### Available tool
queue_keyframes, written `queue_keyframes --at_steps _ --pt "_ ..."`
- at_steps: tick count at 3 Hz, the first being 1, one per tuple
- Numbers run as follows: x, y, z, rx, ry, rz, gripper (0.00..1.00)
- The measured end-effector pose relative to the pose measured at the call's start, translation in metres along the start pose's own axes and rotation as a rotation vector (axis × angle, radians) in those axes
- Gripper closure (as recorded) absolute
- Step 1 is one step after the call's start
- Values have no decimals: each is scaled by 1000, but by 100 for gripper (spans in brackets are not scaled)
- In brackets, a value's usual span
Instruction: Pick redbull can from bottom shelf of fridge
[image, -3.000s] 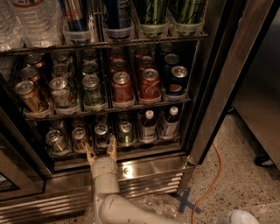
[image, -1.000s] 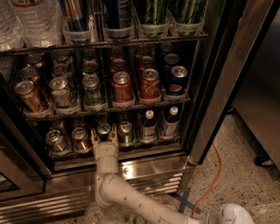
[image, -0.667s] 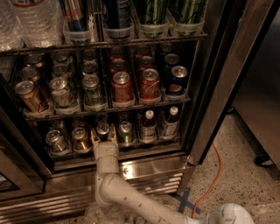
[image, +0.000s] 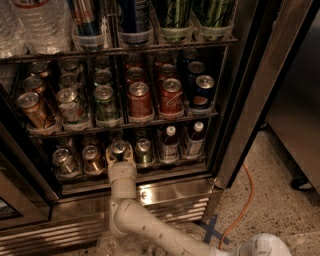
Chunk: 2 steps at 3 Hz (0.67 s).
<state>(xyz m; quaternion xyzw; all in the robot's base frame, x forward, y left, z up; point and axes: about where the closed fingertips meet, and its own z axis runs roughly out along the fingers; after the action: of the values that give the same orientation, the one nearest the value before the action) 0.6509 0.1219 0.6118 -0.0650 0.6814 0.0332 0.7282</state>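
The fridge (image: 249, 95) stands open, with dark wire racks and a steel grille at its base. On the bottom shelf, the redbull can (image: 119, 147) shows a silver pull-tab top, between a copper-orange can (image: 93, 157) and a slim greenish can (image: 143, 150). My gripper (image: 119, 154) reaches up from the white arm (image: 125, 210) into the bottom shelf. Its pale fingers (image: 109, 159) hug the redbull can on both sides, so its body is mostly hidden. The can still stands on the rack.
Two small bottles (image: 169, 142) stand to the right on the bottom shelf. Cola cans (image: 140, 101) and other cans fill the middle rack just above my gripper. An orange cable (image: 243, 198) and a blue tape cross (image: 212, 229) lie on the floor at the right.
Three seconds ago my gripper was open in front of the shelf edge. It has since pushed in around the redbull can. Over the last second it has moved a little.
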Motion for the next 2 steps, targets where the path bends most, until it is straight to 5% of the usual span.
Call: queue_keyframes --at_steps 2 --pt "-66 -24 -20 -8 -161 7 100"
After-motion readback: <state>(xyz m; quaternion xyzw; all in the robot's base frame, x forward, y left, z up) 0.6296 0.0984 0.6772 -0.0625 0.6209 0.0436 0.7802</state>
